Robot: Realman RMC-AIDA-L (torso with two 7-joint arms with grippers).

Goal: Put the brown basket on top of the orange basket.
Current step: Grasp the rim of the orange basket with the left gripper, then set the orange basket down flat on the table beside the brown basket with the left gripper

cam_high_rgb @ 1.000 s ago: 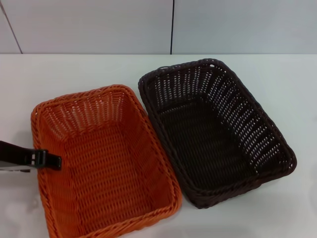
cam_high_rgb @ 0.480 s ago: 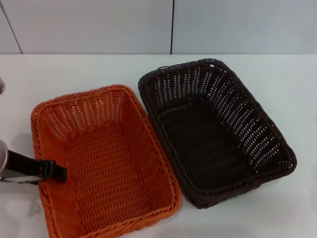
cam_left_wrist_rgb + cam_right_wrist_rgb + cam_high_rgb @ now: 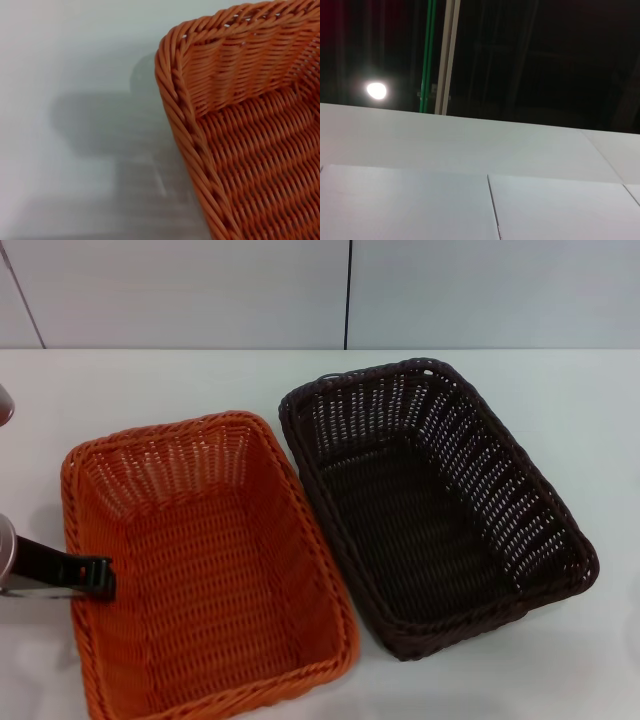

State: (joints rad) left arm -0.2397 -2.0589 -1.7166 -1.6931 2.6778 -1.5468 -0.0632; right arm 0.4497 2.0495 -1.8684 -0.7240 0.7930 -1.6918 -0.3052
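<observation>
In the head view, the left gripper (image 3: 95,578) is seen at the left rim of the orange basket (image 3: 205,570), one dark finger lying across the braid; whether the jaws are parted or closed around the rim cannot be told. The brown basket (image 3: 435,505) sits on the table (image 3: 150,380) well to the gripper's right, beyond the orange one, the two baskets' long sides nearly touching. The brown basket is not yet lifted, so the stacking seems hardly begun. If the orange basket is being steadied or shifted here, the rim should be held squarely across the braid and moved level, so the near corner is not dragged or tipped. Bare table lies behind both baskets and to the right of the brown one; little is left in front

In the left wrist view, a corner of the orange basket and its braided rim are shown close below, with bare table beside it; no fingers are shown

In the right wrist view, only wall panels and dark space are seen, so the right gripper is judged parked away from the work
</observation>
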